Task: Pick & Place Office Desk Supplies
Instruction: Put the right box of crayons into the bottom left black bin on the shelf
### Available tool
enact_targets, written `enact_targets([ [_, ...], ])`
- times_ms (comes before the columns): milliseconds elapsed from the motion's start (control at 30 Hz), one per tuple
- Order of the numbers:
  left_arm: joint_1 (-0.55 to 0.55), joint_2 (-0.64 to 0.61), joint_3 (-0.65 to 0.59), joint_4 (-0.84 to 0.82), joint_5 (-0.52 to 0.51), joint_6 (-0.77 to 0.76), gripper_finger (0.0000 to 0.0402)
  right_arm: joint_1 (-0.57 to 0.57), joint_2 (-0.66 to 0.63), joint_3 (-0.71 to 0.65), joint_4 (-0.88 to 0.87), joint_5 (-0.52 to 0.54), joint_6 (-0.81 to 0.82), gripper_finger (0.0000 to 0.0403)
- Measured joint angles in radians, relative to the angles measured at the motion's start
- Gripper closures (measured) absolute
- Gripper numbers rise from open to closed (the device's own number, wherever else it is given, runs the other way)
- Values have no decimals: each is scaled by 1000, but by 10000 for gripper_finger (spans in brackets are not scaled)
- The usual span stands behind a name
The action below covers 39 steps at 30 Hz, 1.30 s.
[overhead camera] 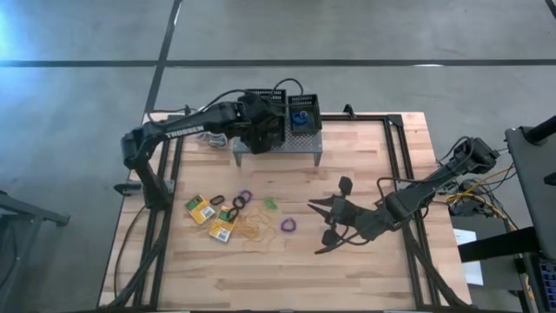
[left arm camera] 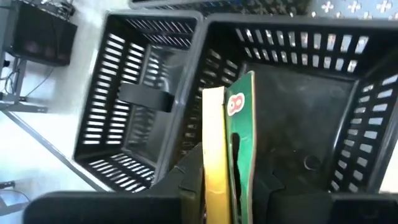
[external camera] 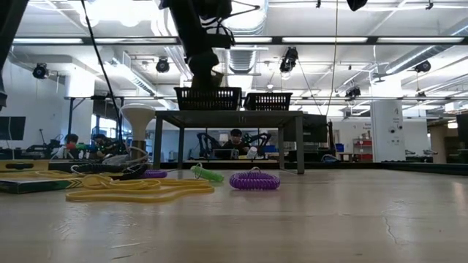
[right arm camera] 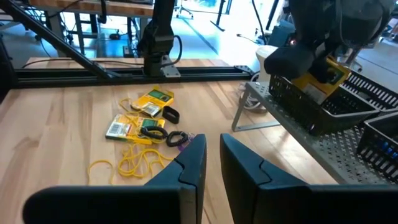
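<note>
Above the left black tray [left arm camera: 292, 118], the left gripper [left arm camera: 227, 186] grips a yellow-and-green box [left arm camera: 227, 149] on edge, so it can drop inside. The right gripper [right arm camera: 212, 158], nearly closed and empty, waits over the surface [overhead camera: 347, 269], right of the remaining boxes [overhead camera: 208, 213] and rings [overhead camera: 287, 225].

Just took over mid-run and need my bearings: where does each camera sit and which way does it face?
High: overhead, straight down on the table; both arms show.
Low: tabletop level, across to the room; one arm drops onto a tray.
Left wrist: into a mesh tray; left claw holds a yellow-and-green box.
Right wrist: across the table, right claw empty.
Shared: right wrist and high both show the left arm over the trays.
</note>
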Motion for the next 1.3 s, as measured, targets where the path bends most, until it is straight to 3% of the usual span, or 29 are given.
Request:
enact_targets([
  [567, 3, 5, -25, 23, 0, 38, 304, 0, 0, 0, 1, 0, -1, 360],
  [800, 3, 5, -25, 24, 0, 49, 331, 0, 0, 0, 1, 0, -1, 360],
  [967, 3, 0, -24, 17, -27, -7, 373, 0, 0, 0, 1, 0, -1, 360],
  [1167, 4, 0, -10, -6, -29, -119, 371, -5, 0, 0, 1, 0, -1, 360],
  [1300, 10, 0, -8, -16, -59, -186, 348, -14, 0, 0, 1, 0, -1, 360],
])
